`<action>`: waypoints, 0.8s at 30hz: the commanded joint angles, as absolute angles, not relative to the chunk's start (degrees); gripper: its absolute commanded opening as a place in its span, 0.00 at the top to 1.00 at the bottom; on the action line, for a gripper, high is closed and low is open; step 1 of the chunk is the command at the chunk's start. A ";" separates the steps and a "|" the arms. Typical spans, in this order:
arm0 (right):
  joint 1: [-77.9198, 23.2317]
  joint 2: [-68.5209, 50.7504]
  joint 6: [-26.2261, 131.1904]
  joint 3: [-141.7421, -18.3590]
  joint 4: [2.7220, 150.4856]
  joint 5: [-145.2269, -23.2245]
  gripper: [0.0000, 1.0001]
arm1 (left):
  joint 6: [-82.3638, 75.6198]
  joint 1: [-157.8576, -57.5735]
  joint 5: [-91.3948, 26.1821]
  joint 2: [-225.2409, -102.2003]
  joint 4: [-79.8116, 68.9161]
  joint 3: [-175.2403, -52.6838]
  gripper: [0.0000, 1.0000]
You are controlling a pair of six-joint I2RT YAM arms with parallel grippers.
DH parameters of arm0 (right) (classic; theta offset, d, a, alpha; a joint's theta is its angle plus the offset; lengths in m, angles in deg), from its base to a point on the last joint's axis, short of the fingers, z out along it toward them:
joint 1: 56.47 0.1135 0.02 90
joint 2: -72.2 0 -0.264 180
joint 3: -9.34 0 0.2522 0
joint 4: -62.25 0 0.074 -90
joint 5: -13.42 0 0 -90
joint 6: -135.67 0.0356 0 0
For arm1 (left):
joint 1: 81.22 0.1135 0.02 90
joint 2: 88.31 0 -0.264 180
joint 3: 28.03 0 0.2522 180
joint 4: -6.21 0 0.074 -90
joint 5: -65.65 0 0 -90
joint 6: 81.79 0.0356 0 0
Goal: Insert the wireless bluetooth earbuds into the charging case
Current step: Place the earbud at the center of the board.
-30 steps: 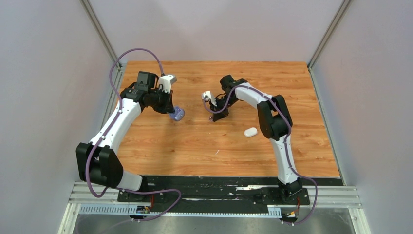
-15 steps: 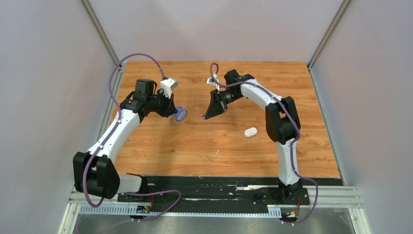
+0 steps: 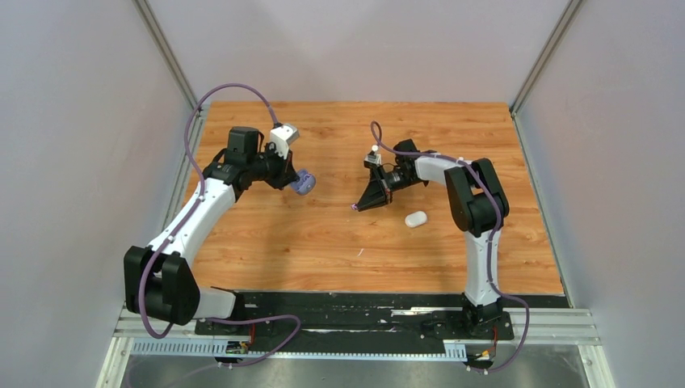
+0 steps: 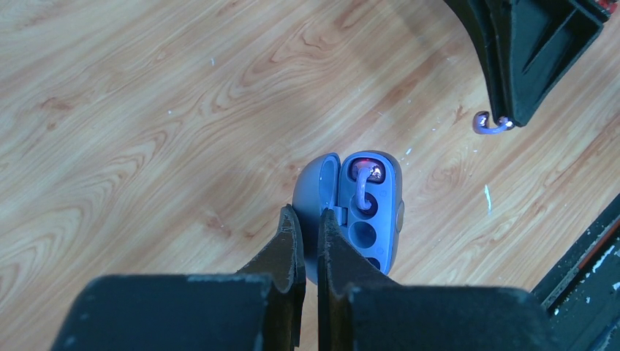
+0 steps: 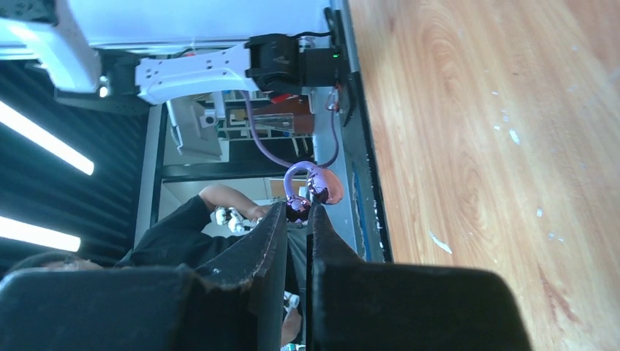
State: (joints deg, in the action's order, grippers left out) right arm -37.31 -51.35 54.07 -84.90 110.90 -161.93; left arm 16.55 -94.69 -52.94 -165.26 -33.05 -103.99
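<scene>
Gripping the purple case (image 4: 365, 219) at its hinge edge, the left gripper (image 4: 307, 219) is clamped tight, with the lid open and the wells facing the other arm, probably to keep the loading path clear. The seated earbud (image 4: 363, 178) fills the far well. The right gripper (image 5: 296, 212) pinches the second earbud (image 5: 311, 183) at its tips, hook free, near the case. The white case (image 3: 415, 219) lies apart on the table (image 3: 323, 242).
</scene>
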 commanded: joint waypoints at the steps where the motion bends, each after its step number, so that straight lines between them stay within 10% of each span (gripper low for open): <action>1: -37.04 -50.61 59.45 -85.10 107.25 -152.57 1.00 | 16.78 -94.71 -54.16 -164.95 -32.31 -105.99 1.00; 24: -24.85 -42.56 -29.29 -82.46 125.79 -113.95 0.91 | 19.22 -94.73 -51.63 -170.77 -30.88 -103.74 1.00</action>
State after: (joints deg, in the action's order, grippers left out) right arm -25.66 -46.21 -6.08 -85.76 121.63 -120.94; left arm 17.86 -94.69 -51.31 -170.88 -33.22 -103.88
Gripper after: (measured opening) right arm 0.094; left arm 0.039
